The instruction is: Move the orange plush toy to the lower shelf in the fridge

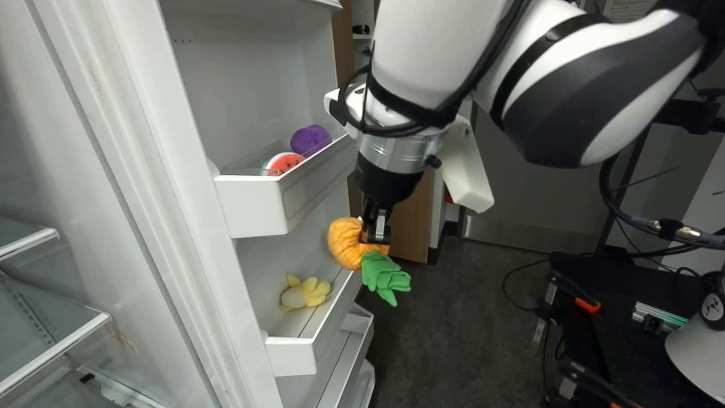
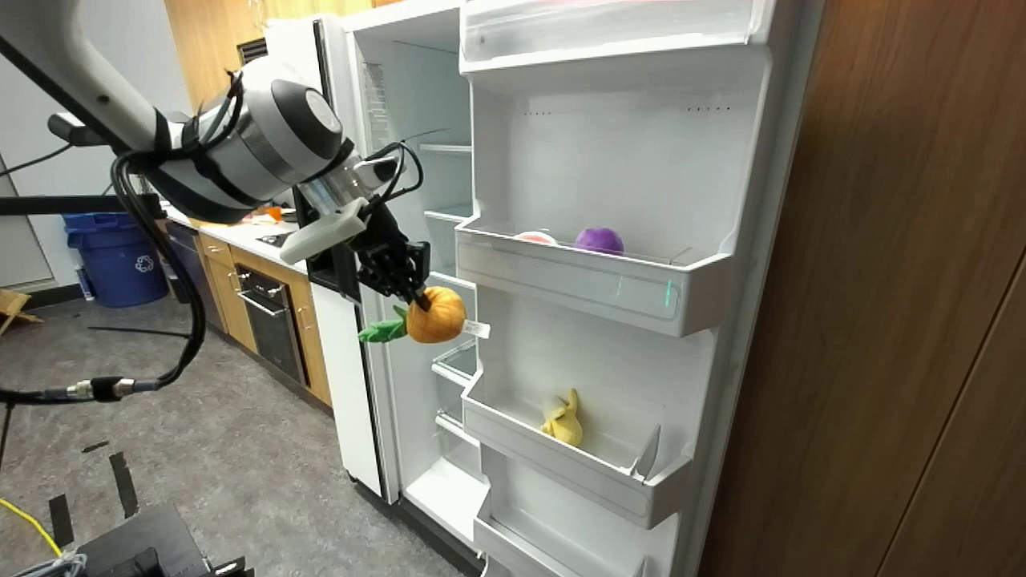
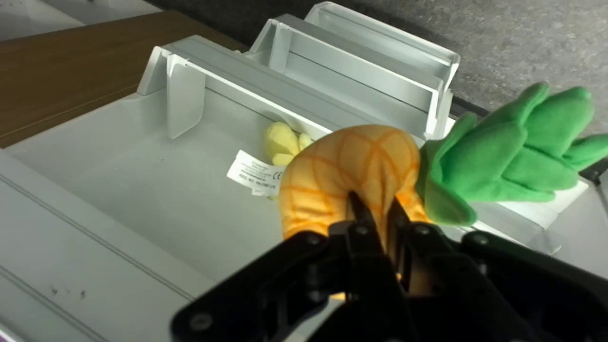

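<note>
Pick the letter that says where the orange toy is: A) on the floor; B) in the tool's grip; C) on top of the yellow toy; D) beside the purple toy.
B: the tool pinches the orange toy, which hangs apart from the yellow toy and the purple toy.

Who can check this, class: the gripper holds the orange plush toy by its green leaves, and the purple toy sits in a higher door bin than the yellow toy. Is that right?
Not quite: the wrist view shows the gripper holding the orange plush toy by its orange body, not its green leaves. The rest stands.
</note>
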### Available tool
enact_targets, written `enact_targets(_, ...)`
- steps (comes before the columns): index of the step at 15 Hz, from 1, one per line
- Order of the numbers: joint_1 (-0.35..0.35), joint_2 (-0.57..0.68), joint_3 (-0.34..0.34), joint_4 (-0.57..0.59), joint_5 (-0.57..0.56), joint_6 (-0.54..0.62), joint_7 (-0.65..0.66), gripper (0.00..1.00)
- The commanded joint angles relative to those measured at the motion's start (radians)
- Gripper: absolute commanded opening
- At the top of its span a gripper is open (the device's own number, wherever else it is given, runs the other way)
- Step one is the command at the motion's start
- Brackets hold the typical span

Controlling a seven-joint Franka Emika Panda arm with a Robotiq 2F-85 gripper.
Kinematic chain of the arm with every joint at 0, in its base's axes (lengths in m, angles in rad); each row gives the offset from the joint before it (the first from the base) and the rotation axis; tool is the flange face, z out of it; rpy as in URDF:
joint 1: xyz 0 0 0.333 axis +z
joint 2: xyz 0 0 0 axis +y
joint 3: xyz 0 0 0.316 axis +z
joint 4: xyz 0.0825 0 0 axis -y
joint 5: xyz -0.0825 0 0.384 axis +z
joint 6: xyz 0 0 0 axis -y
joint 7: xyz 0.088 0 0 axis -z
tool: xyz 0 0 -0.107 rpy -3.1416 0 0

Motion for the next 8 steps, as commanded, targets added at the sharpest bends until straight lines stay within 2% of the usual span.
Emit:
enact_targets(1,0.0,-0.002,0.017,-0.048,-0.226,0.028,0.146,0.03)
enact_targets(3,0.007,0.028,0.018,-0.044,-0.315,0.02,0.21,0.03)
enact_targets(5,0.014,0.056,0.016,-0.034,-0.35,0.026,0.247,0.03)
enact_targets(8,0.005,0.09,-0.009,-0.033,-0.322,0.079,0.225,0.03)
